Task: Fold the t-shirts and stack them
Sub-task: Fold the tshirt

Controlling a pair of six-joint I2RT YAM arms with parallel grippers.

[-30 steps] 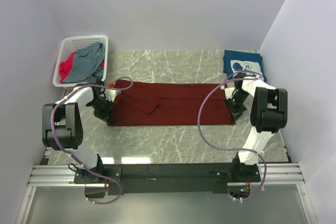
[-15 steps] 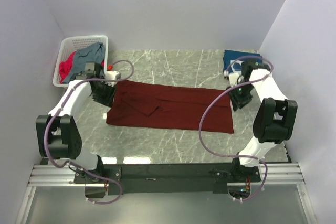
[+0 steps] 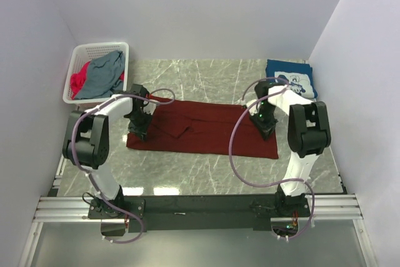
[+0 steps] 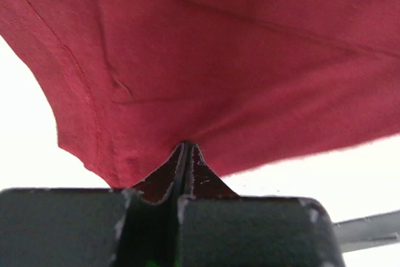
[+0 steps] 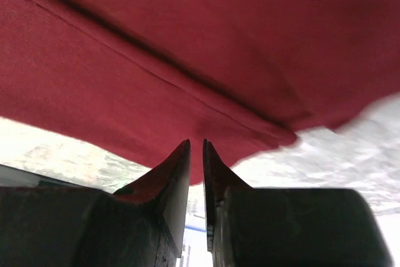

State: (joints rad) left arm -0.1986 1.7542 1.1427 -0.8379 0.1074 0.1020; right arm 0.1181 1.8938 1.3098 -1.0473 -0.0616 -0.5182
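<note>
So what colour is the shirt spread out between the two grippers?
Plain dark red shirt, clearest from the top external view.

The left tool (image 3: 139, 126) leaves the left edge of the shirt (image 3: 206, 132), swings back toward the basket (image 3: 100, 48), and now sits inward over the cloth's left end. The right tool (image 3: 264, 124) likewise quits the right edge and comes in over the shirt's right end. The shirt's near right corner now lies closer to the arm bases, so its near edge slants.
</note>
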